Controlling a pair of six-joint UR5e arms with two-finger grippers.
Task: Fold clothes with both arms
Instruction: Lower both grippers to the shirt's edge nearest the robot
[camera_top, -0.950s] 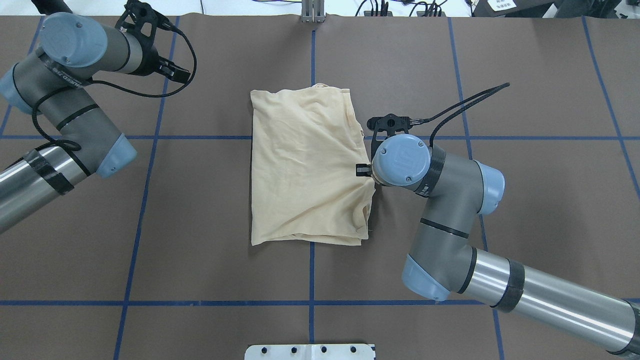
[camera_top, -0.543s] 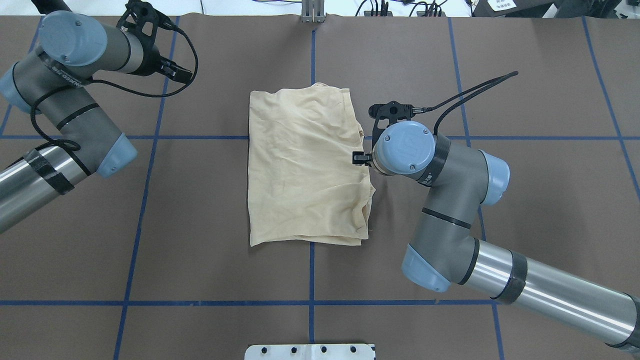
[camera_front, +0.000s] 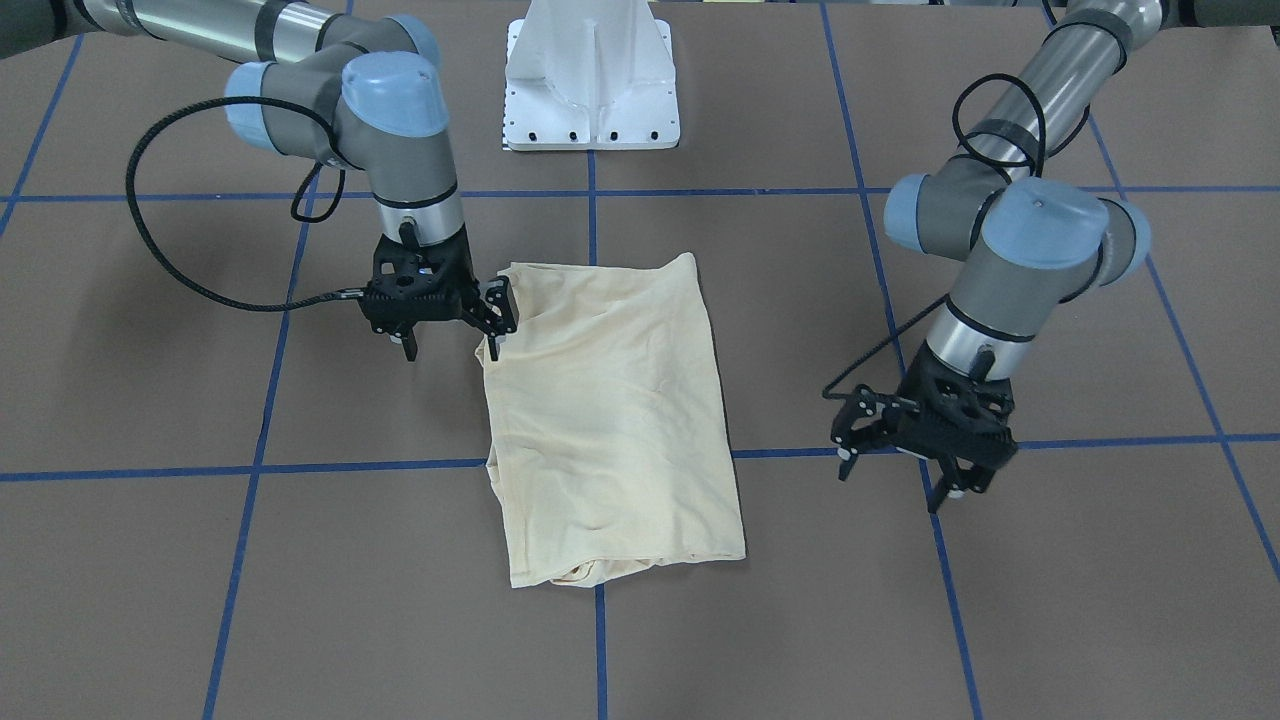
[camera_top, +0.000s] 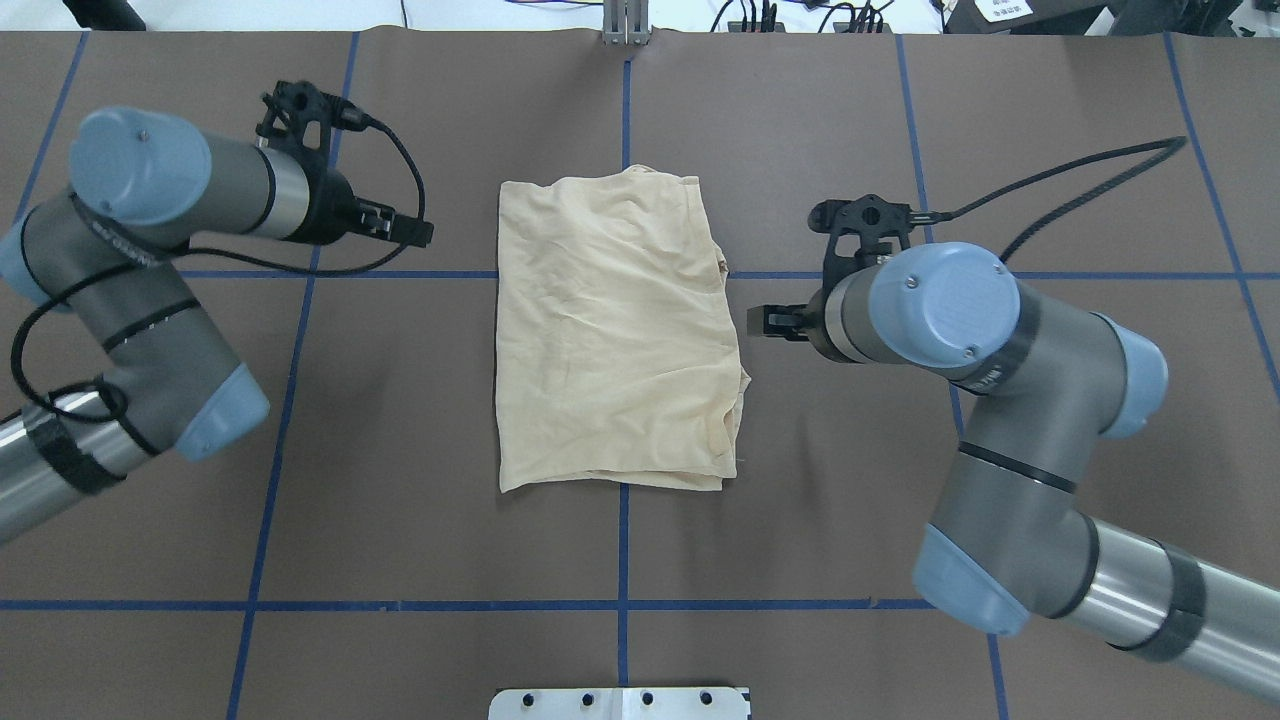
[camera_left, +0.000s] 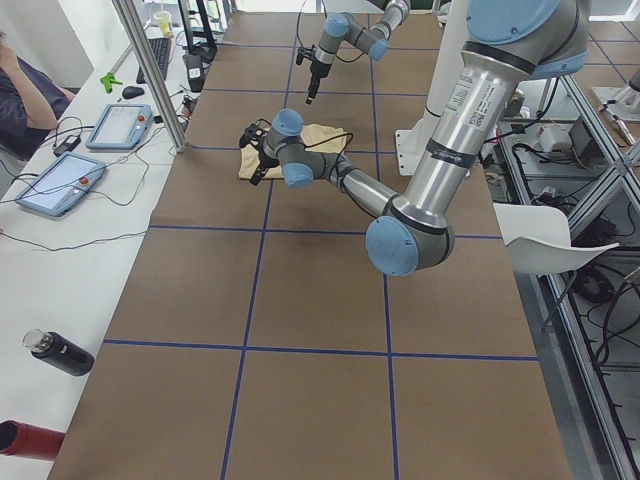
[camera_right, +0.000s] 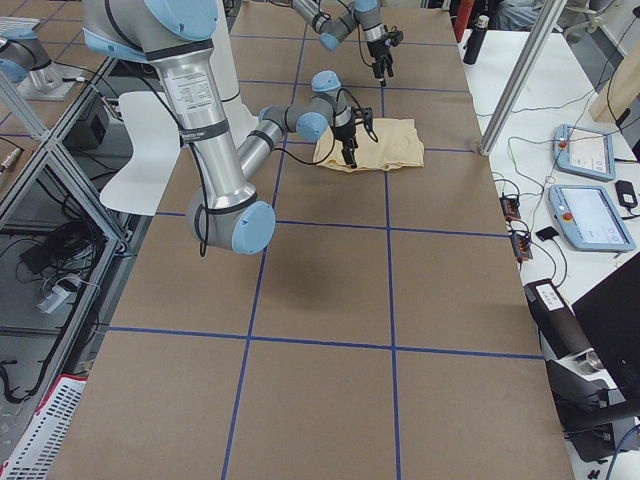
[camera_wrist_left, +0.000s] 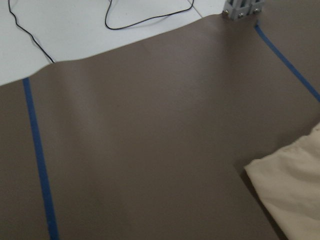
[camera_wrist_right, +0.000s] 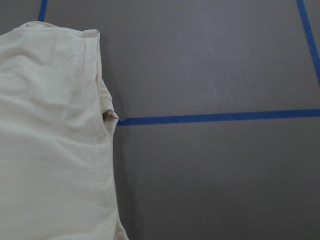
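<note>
A brown-covered desk is gridded with blue tape lines. Beside the desk runs a white worktop carrying two tablet-like pendants and a black bottle. A silver post rises at the desk's edge.

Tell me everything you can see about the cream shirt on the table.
The T-shirt is pale cream-yellow, soft wrinkled fabric, folded into a rough rectangle lying flat on the brown table, over a crossing of blue tape lines. Layered edges bunch on the side nearest the right gripper. No print shows. That gripper and the left gripper are open, clear of it.
</note>
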